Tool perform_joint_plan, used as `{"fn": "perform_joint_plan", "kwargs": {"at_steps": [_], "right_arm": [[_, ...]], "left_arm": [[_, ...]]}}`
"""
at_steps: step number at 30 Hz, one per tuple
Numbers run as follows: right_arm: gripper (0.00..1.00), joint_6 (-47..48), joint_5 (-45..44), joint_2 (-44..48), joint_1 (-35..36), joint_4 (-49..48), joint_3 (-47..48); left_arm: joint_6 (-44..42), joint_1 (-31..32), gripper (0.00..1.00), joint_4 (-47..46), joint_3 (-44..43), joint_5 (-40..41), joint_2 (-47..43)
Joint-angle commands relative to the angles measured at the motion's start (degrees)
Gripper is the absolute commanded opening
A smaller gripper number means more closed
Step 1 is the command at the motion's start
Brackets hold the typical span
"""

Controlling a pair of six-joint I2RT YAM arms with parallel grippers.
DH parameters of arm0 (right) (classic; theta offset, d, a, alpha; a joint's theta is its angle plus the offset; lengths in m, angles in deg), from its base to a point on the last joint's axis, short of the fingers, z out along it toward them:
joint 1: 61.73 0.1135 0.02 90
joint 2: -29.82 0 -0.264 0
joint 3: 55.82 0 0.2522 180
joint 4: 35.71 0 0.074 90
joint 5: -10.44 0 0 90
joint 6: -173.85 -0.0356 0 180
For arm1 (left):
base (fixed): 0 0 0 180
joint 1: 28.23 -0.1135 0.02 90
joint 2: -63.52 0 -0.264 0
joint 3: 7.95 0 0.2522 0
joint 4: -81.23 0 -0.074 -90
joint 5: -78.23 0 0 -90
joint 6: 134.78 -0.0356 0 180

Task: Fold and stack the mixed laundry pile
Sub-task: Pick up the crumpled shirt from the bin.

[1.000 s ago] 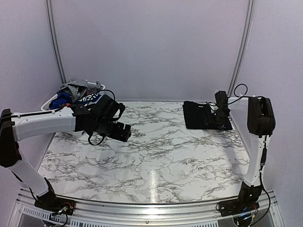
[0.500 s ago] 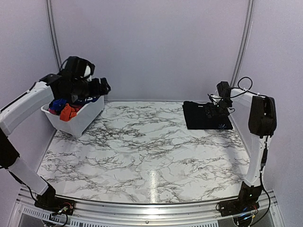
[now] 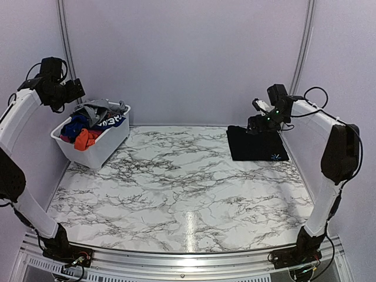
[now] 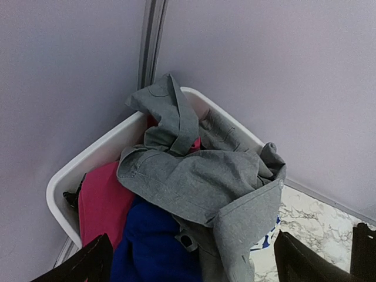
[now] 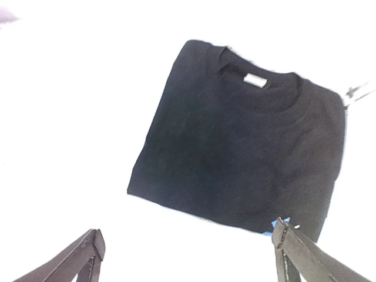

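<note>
Early stage, by judgement. Done: one black folded T-shirt (image 3: 257,144), flat at far right of the marble surface (image 3: 188,188). Not yet folded: heap in the white plastic basket (image 3: 100,150) at far left, with crumpled grey shirt (image 4: 200,176) on top of blue garment (image 4: 153,247), pink piece (image 4: 103,200) and orange-red piece (image 3: 84,140). Left fingers (image 4: 94,261): spread apart, empty, poised above the heap. Right fingers (image 5: 294,252): spread apart, empty, above the T-shirt, clear of it. Likely next: lift out grey shirt for folding.
</note>
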Motion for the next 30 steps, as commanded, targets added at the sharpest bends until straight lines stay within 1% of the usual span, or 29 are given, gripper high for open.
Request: {"fn": "perform_joint_plan", "kwargs": {"at_steps": [1,8,9,10,12,14,15,16,19,20,23,25,28,30], "right_arm": [[0.95,-1.3,2.4,1.2,0.3,-0.4,-3.6],[0.95,-1.4,2.8,1.3,0.2,-0.3,-5.2],[0.95,-1.5,2.9,1.3,0.3,-0.2,-5.2],[0.95,-1.5,3.0,1.5,0.2,-0.2,-5.2],[0.95,-1.6,3.3,1.5,0.2,-0.1,-5.1],[0.95,-1.8,3.5,1.7,0.3,0.3,-4.8],[0.95,-1.9,3.5,1.8,0.2,0.5,-4.8],[0.95,-2.0,3.6,2.0,0.2,0.6,-4.8],[0.95,-2.1,3.7,2.6,0.2,1.0,-4.8],[0.95,-2.2,3.9,2.8,0.2,1.2,-4.8],[0.94,-2.8,4.6,3.6,0.2,1.4,-5.4],[0.94,-3.4,5.3,4.1,0.2,1.0,-5.9],[0.94,-4.4,6.7,4.8,0.3,0.4,-6.5],[0.94,-5.1,7.6,5.1,0.3,-0.1,-6.7]], "left_arm": [[-3.4,-0.1,0.99,3.0,-3.6,-0.8,6.7],[-5.1,-0.1,0.99,3.0,-9.7,-3.3,17.9],[-5.7,-0.1,0.97,2.9,-11.1,-3.8,19.4],[-6.3,-0.1,0.92,3.0,-12.8,-4.6,20.9],[-7.5,-0.1,0.74,3.0,-16.4,-5.9,23.7],[-7.7,-0.1,0.5,3.0,-19.7,-6.1,25.7],[-7.9,-1.4,0.4,3.0,-21.4,-6.4,26.8],[-8.3,-1.8,0.27,3.0,-23.1,-6.9,27.5],[-8.4,-2.1,0.03,1.0,-26.1,-7.7,27.1],[-8.4,-2.2,0.0,0.3,-26.8,-8.2,26.6],[-6.8,-2.3,0.0,-2.6,-28.2,-9.4,23.8],[-4.3,-2.2,0.0,-7.8,-28.0,-12.6,20.9],[-0.6,-2.2,0.0,-15.3,-28.3,-14.3,17.2],[0.8,-2.2,0.0,-19.0,-30.0,-15.2,16.1]]}}
